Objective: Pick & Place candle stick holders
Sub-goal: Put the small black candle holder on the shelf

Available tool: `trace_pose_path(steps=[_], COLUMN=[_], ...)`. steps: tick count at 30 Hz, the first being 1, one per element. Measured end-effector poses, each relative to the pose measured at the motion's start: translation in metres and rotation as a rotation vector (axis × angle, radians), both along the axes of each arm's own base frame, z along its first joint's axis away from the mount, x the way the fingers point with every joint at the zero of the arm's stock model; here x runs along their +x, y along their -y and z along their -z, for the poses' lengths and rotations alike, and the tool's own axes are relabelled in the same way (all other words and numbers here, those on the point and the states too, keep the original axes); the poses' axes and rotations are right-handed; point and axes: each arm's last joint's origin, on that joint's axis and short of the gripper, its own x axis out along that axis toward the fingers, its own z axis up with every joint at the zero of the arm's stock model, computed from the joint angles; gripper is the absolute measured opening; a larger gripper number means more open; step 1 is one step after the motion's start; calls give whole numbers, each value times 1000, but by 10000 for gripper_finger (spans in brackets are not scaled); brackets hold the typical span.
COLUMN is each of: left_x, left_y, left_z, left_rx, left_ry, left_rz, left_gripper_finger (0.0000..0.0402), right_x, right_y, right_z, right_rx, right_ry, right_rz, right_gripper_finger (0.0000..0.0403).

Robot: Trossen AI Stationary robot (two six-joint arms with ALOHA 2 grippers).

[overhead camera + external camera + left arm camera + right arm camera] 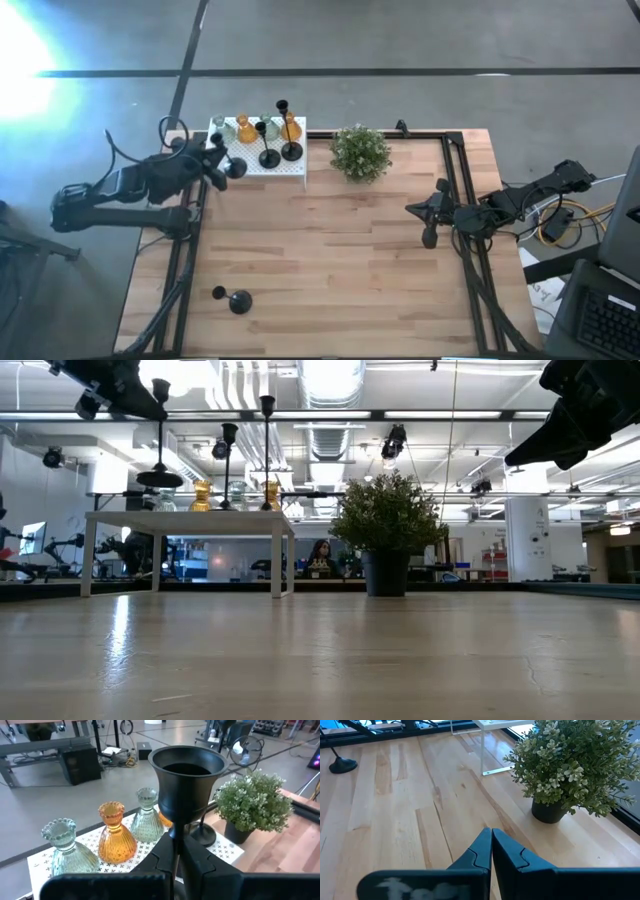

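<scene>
Left hand [176, 851] clamped on black candle holder [187, 780] (stem), right hand [491, 851] closed, empty.

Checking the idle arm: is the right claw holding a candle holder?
No, the right claw is shut on nothing, above bare wooden table.

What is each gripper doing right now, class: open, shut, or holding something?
Left gripper: shut on the stem of a black candle stick holder, lifted beside the white box.
Right gripper: shut, holding nothing, at the table's right side.
</scene>
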Motion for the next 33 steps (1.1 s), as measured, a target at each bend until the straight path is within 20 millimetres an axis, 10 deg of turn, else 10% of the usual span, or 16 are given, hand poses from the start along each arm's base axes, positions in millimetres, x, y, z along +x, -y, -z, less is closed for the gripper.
trace_pose_path(steps=[33], left_x=[30], left_y=[-55], left_z=[26], left_rx=[-14], left_ry=[2], left_rz=[-57], left_gripper_finger=[15], right_x=[0], right_y=[0], right_z=[0], right_rx=[0], right_ry=[0], right_rz=[0], right_gripper_finger=[8])
